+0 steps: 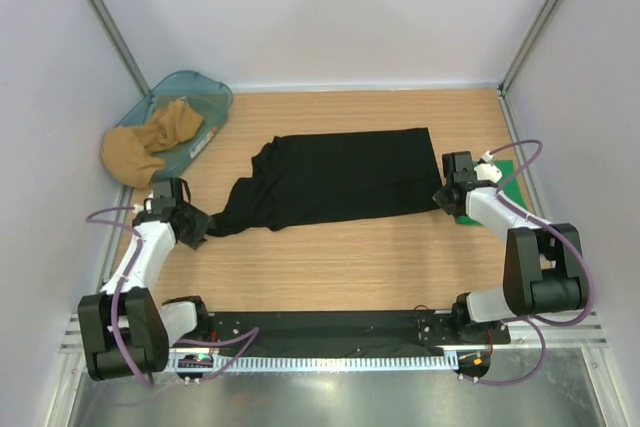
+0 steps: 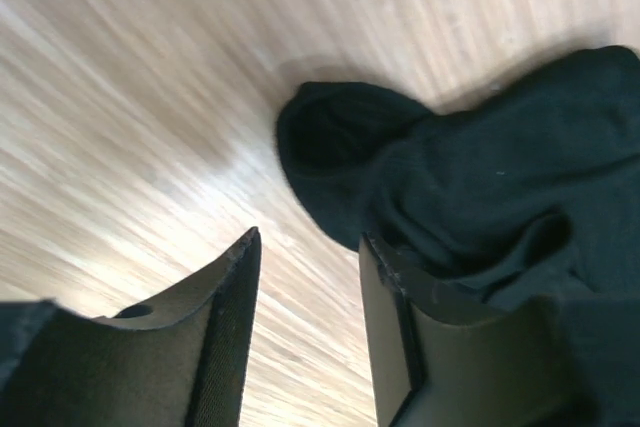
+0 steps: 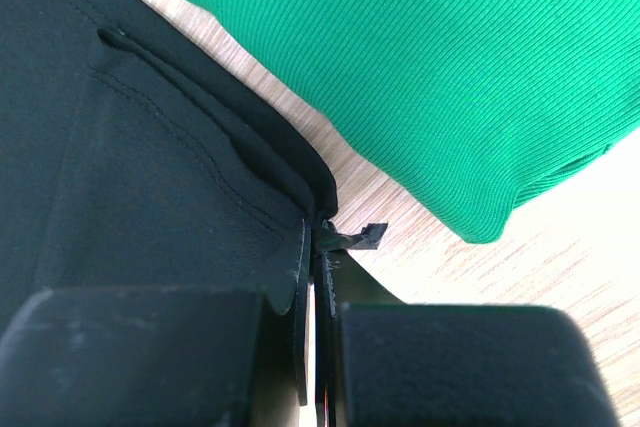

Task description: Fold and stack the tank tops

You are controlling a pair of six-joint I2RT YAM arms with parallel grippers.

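black tank top (image 1: 340, 179): spread across the middle of the table (image 1: 330, 267), long axis left to right, flat at its right end, bunched at its left.
green tank top (image 3: 420, 67): at the table's right edge, just beside the black one's right end (partly hidden by the arm).
right gripper (image 3: 318, 239): jaws closed, pinching the black top's right corner.
left gripper (image 2: 305, 247): jaws apart over bare wood, nothing between them.
key relation: the bunched end lies just ahead of the left gripper and a little to one side; a short reach should meet it.
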